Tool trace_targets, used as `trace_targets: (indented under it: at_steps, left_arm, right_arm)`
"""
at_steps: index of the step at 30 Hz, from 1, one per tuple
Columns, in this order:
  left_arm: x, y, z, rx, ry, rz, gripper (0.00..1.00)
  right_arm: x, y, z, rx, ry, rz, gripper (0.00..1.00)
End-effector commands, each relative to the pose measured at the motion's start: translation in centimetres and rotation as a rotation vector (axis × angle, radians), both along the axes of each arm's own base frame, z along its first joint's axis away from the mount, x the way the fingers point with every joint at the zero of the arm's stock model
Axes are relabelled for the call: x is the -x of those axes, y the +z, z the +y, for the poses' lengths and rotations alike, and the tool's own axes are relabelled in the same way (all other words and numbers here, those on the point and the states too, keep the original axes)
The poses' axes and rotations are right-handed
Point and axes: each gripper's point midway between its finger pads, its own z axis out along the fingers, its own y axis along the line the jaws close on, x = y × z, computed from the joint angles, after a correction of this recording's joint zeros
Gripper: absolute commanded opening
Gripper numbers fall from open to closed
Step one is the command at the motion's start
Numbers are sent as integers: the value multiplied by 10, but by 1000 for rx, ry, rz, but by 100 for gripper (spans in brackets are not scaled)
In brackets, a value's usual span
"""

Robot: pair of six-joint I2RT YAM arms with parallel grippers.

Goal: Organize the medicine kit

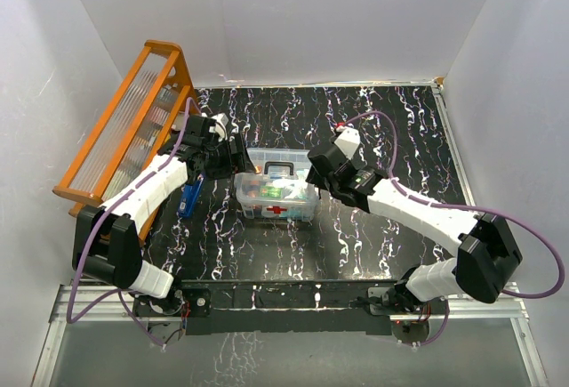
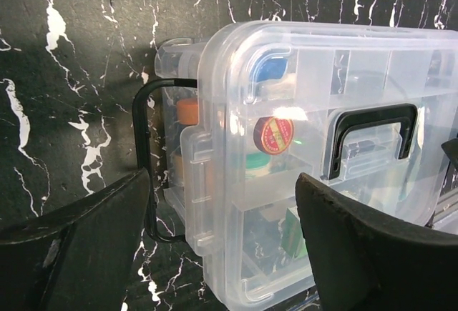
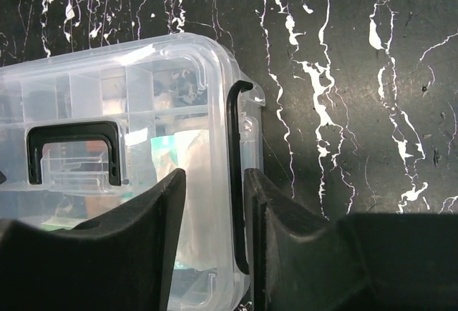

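The medicine kit (image 1: 286, 198), a clear box with a red cross on its front, stands mid-table with its lid on. The lid's dark handle (image 2: 372, 136) lies flat. My left gripper (image 1: 236, 163) is open wide at the kit's left end, its fingers (image 2: 79, 247) straddling that end (image 2: 225, 254); the black wire latch (image 2: 145, 168) hangs outside the lid. My right gripper (image 1: 313, 173) is at the right end, its jaws a narrow gap apart (image 3: 215, 182) around the lid rim and the right wire latch (image 3: 234, 175), which lies over the lid's edge. The kit also shows in the right wrist view (image 3: 107, 96).
An orange wooden rack (image 1: 124, 129) leans at the far left. A blue object (image 1: 189, 198) lies on the table under my left arm. White walls close in the table on three sides. Small bottles and packets show through the kit's lid.
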Motion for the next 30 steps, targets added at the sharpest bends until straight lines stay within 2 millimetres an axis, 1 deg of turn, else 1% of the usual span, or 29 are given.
trace_targets:
  at_steps: [1, 3, 5, 7, 9, 11, 14, 18, 22, 24, 27, 30]
  left_arm:
    - [22, -13, 2, -2, -33, 82, 79]
    - [24, -12, -4, 32, -55, 93, 78]
    - [28, -11, -11, 69, -76, 111, 76]
    - [32, -10, -17, 106, -95, 132, 73]
    - [33, -9, -22, 136, -106, 145, 70]
    - [34, -10, -28, 173, -108, 163, 63]
    - [35, -10, -40, 259, -103, 183, 51]
    - [34, -12, -52, 325, -83, 203, 44]
    - [35, -14, -70, 353, -100, 220, 42]
    - [36, -19, -76, 344, -103, 234, 42]
    - [33, -31, -74, 308, -75, 248, 42]
    - [31, -29, -74, 298, -91, 232, 44]
  right_arm:
    - [-7, 29, 7, -10, 12, -62, 40]
    - [-8, 40, 7, -7, 21, -87, 46]
    - [-11, 54, 7, -7, 29, -114, 50]
    - [-12, 64, 7, 4, 48, -134, 52]
    - [-13, 69, 7, 22, 61, -140, 53]
    - [-15, 72, 7, 38, 72, -142, 54]
    - [-16, 73, 14, 55, 123, -140, 55]
    - [-15, 68, 32, 67, 233, -117, 55]
    - [-16, 57, 49, 86, 316, -72, 55]
    - [-17, 52, 57, 91, 351, -55, 55]
    - [-20, 48, 65, 109, 379, -39, 54]
    - [-22, 47, 68, 130, 388, -36, 54]
